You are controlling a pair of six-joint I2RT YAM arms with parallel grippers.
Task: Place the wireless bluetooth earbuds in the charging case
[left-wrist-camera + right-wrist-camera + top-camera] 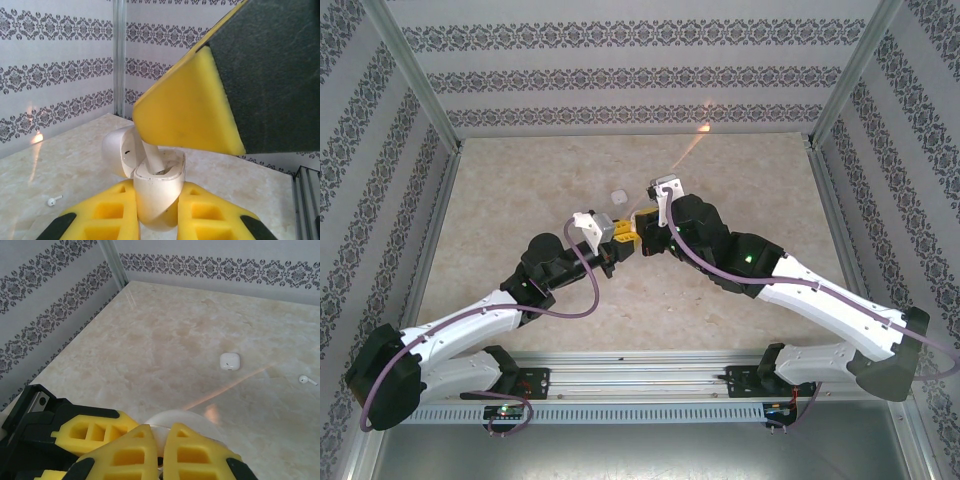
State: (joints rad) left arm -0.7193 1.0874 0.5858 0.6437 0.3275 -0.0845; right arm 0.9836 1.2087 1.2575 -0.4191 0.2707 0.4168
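Patterned wallpaper (640,80) rings a pale marble tabletop (165,340), and both arms meet over its middle. The left tool (157,212) is clamped on a round white charging case (160,192), holding it off the tabletop with its lid (117,147) swung open to the left. An earbud (151,157) stands stem-down in the case's top opening, leaning a little. Its upper end is hidden under the yellow pads of the right tool (160,445), whose fingers are pressed together around it. What else sits inside the case cannot be made out. Farther back, a small rounded-square case (229,361) lies shut on the tabletop. A loose earbud (307,381) rests on the bare tabletop near that case, clear of it.
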